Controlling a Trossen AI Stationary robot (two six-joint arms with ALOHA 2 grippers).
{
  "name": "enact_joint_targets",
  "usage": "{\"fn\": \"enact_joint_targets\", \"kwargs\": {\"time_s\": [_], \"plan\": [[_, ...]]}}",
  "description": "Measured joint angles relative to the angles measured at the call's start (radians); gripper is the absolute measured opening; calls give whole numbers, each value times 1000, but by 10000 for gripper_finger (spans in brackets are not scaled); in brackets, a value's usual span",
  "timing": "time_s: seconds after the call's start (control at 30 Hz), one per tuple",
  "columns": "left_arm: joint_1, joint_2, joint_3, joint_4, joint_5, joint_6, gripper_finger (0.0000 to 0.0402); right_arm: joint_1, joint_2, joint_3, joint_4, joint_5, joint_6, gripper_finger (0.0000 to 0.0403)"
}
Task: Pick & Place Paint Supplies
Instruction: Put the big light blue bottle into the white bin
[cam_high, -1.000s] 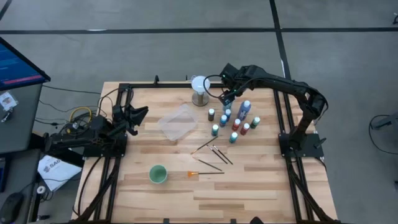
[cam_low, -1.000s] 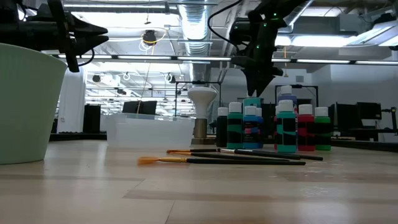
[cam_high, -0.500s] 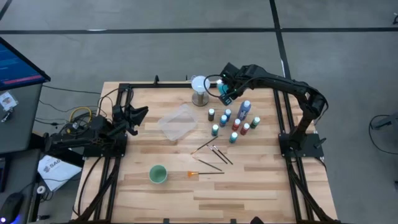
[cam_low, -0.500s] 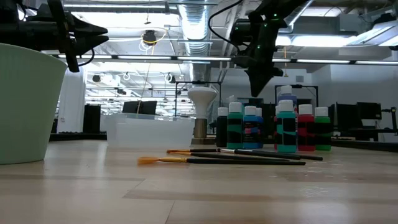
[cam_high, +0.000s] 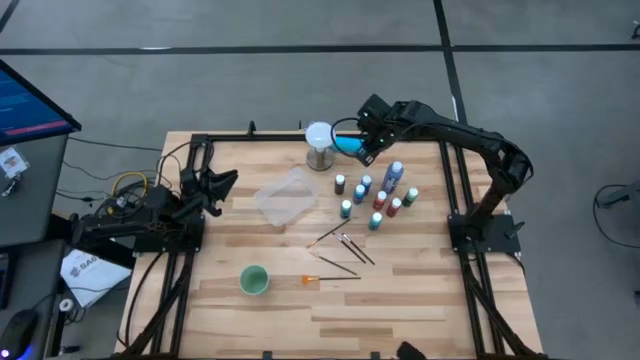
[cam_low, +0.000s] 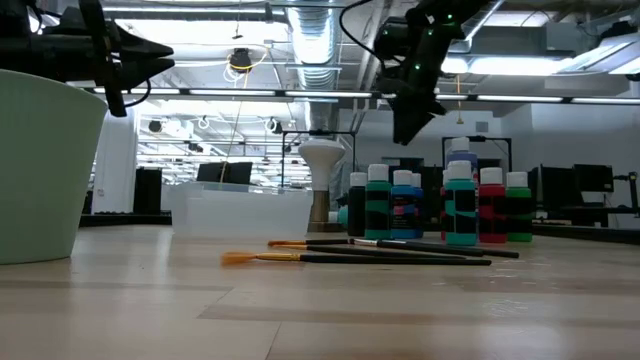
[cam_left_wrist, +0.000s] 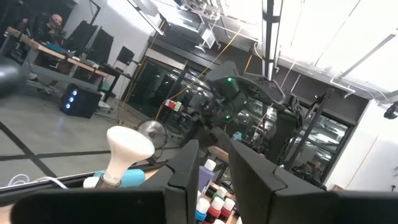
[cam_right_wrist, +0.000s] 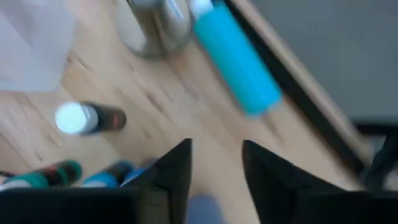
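Teal bottle (cam_right_wrist: 235, 57) — beyond right tool (cam_right_wrist: 214, 163)

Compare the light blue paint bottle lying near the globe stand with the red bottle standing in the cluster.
The light blue bottle lies on its side beside the globe stand, apart from the group; the red bottle stands upright inside the cluster. One body is light blue, the other red. Both have white caps and rest on the table, neither held by the right gripper.

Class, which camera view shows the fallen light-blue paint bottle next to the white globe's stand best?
The right wrist view: the light-blue paint bottle lies on its side, large, beyond the right gripper. The high view shows it small beside the white globe on a metal stand. The left wrist view shows a sliver; the low view barely any.
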Motion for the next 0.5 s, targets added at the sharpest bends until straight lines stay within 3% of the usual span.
{"fn": "enact_joint_targets", "kwargs": {"time_s": [0.23,0.5], "plan": [[0,1,0,0,-2,-3,82,-34,32,0,170,-79,-276,247],[0,1,0,0,-4,-9,120,-132,131,0,218,-202,-420,260]]}}
